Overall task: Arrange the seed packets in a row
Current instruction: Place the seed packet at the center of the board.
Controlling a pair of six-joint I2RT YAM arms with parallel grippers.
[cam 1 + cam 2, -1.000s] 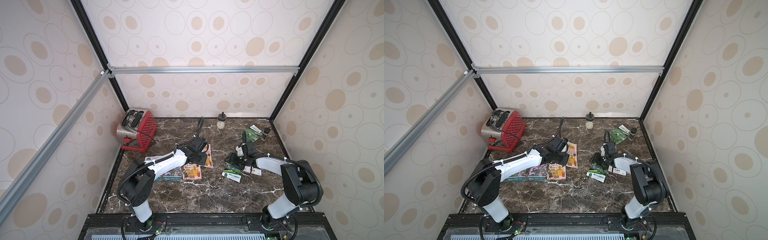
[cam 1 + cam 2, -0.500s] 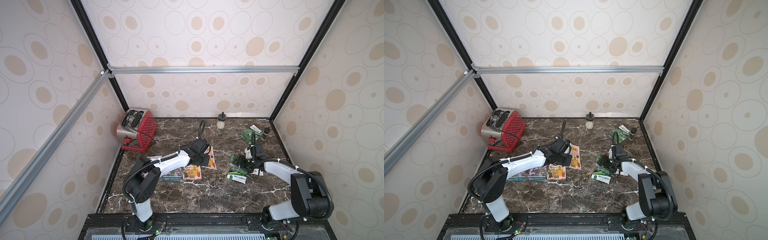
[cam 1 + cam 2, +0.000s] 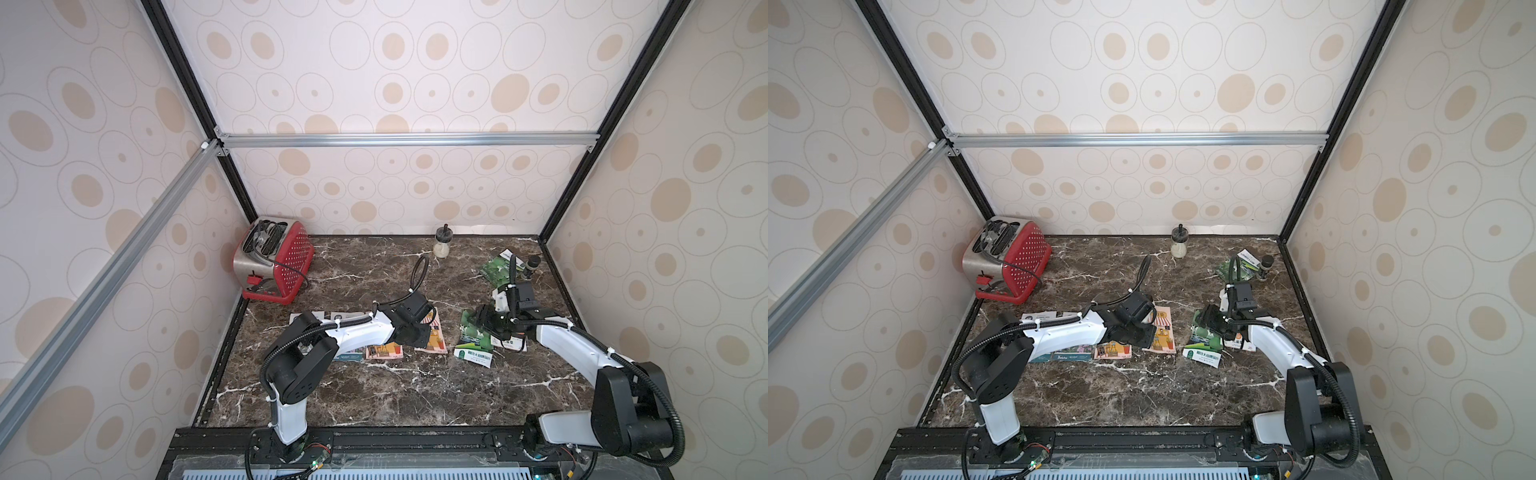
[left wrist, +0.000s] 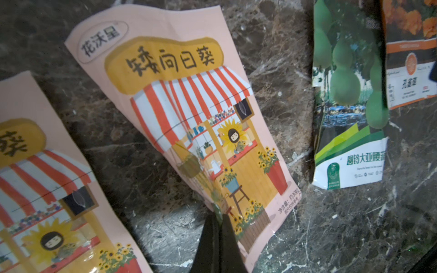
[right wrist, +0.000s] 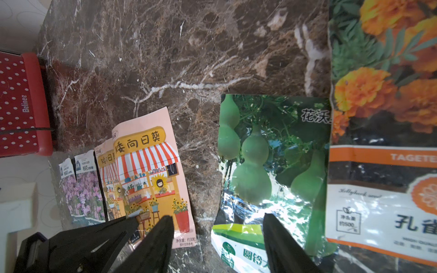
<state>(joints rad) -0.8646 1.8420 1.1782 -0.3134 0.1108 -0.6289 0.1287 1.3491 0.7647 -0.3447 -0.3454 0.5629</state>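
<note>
Marble top (image 3: 374,395), shopfront pkt (image 4: 189,106) in left claw (image 4: 218,221)

Left tool (image 4: 218,214) pinched closed, right tool (image 5: 217,216) spread apart, both held low, forward.

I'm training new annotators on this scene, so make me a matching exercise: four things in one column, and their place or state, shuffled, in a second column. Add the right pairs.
Column one
1. left gripper
2. right gripper
3. red toaster
4. pale jar

Column two
A. stands by the back wall
B. shut on a pink shopfront packet
C. in the far corner on the left gripper's side
D. open, over the edge of the green gourd packet

Pairs: 1-B, 2-D, 3-C, 4-A
</note>
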